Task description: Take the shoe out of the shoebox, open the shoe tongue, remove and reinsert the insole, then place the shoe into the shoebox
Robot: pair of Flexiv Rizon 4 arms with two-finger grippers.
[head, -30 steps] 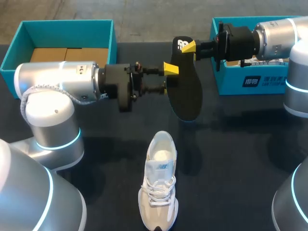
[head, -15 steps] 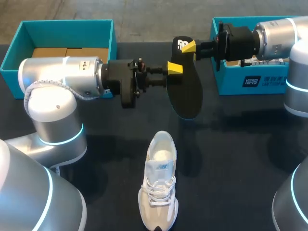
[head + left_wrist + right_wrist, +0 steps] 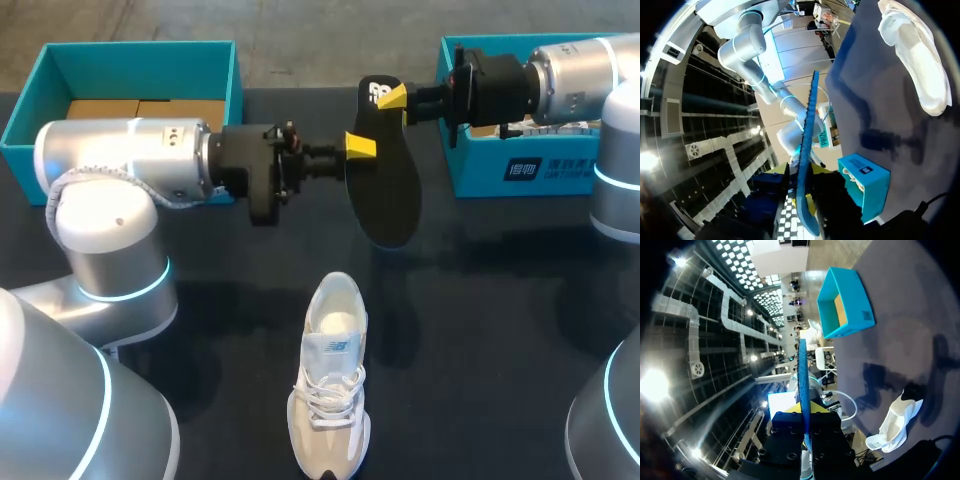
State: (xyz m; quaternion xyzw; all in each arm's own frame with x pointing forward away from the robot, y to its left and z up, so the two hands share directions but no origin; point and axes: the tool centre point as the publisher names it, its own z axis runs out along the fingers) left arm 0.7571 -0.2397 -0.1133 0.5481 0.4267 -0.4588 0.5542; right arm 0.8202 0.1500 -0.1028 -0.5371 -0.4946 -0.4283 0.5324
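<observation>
- The insole is off the table, held up in the air between both grippers, beyond the shoe's heel end.
- The right gripper is clamped narrow on the insole's heel end. The left gripper is closed narrow on its side edge, just nearer the robot than the right one's grip.
- The insole is held about flat, and each wrist view shows it as a thin line between that gripper's own fingers. Its long axis runs about level from the right gripper's hold towards the robot, with the toe end sticking out free past both grippers.
- It looks light, thin and bendy, so the free toe end will likely flop. Gripping the edges near the heel and mid-length should keep it straight for feeding in.
- The shoe lies on the table below and nearer the robot than the grippers. Its opening is towards them and its toe points away from them.
</observation>
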